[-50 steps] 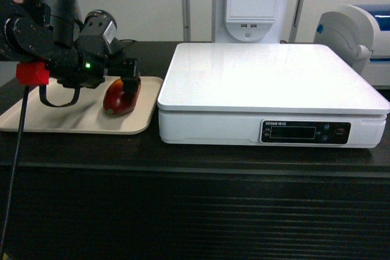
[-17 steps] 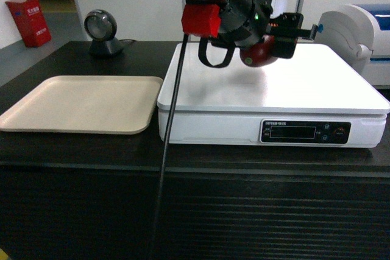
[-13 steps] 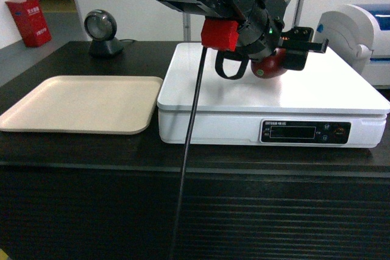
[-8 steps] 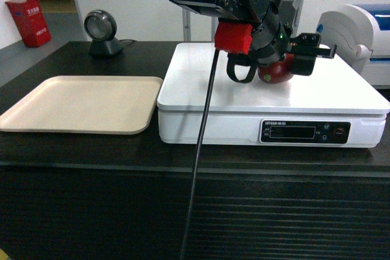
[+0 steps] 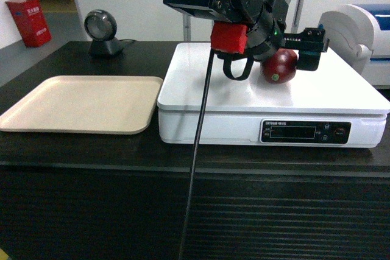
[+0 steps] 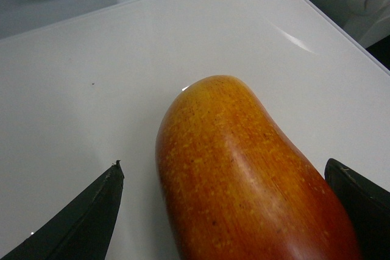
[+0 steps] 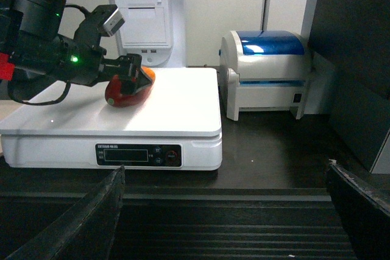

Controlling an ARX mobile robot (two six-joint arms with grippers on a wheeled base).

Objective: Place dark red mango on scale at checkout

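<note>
Our left claw [image 5: 298,50] has carried the mango [image 5: 279,66] from the beige tray [image 5: 79,105] and lowered it onto the scale [image 5: 268,86] on the counter [image 5: 91,150], its fingers now spread apart beside the resting fruit, so placement looks essentially done.

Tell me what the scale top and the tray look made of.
Scale top: probably glossy white plastic or coated metal; highlights and the mango's faint reflection show in the left wrist view. Tray: likely matte beige plastic; even colour, no glare, rounded moulded rim.
</note>
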